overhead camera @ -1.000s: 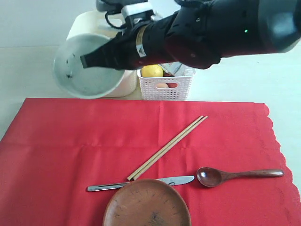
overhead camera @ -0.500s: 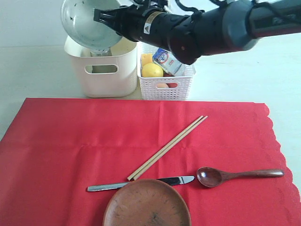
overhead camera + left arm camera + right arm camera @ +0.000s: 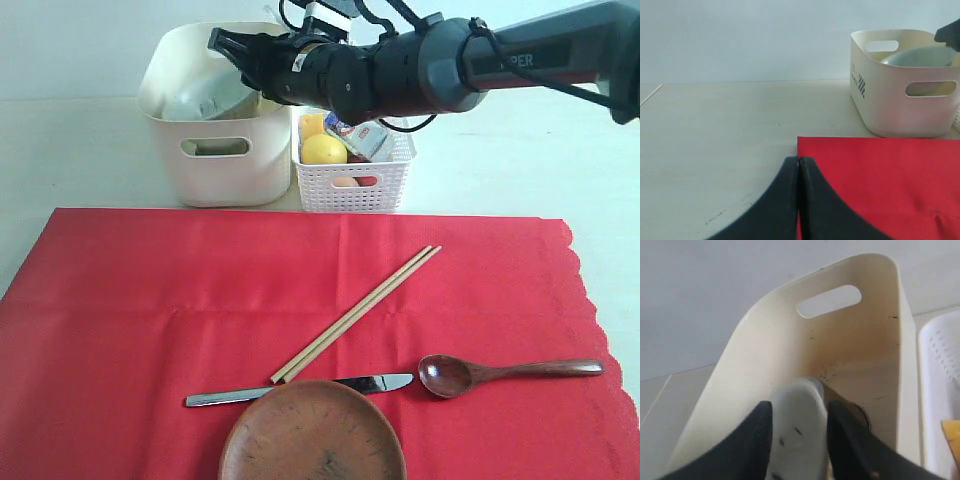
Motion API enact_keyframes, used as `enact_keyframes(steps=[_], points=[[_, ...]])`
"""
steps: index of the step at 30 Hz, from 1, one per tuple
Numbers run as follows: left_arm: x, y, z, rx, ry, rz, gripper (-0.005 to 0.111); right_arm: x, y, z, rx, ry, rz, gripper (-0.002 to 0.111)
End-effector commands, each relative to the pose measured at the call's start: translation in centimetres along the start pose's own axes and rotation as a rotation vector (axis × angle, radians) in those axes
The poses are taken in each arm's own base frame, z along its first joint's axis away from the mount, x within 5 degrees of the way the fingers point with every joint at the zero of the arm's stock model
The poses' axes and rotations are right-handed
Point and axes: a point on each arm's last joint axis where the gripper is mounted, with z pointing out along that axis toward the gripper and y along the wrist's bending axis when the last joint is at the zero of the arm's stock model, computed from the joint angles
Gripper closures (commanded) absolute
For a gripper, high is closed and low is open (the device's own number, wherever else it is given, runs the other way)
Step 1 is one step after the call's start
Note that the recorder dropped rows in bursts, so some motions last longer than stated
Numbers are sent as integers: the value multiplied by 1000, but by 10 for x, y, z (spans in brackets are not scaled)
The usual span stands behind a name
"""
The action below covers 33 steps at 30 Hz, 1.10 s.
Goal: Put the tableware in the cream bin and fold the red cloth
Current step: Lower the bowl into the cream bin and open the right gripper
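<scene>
The white speckled bowl (image 3: 203,97) now sits tilted inside the cream bin (image 3: 240,175), lower than before; the right gripper (image 3: 799,412) straddles its rim from above, clamped or releasing I cannot tell

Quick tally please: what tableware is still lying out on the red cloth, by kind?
Wooden chopsticks: 2 (one pair)
Metal knife: 1
Dark wooden spoon: 1
Brown plate: 1
Total on the red cloth: 5 pieces
</scene>
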Motion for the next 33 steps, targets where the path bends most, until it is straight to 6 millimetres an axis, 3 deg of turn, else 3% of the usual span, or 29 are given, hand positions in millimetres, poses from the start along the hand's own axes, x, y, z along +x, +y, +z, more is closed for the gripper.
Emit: enact_keyframes(steps=[1,5,13,17,25,33], points=[[0,0,0,4,-9,5,106,-4,0,-1,-1,-7,-13,54],[0,0,0,4,-9,5,106,-4,1,-3,14,26,-24,43],[0,0,0,4,-9,5,106,-14,12,-30,76,203,-274,47],[0,0,0,4,-9,5,106,-22,20,-44,91,246,-291,63],[0,0,0,4,-9,5,106,-30,27,-70,118,378,-416,109],[0,0,0,4,-9,5,106,-27,24,-99,126,438,-480,108]])
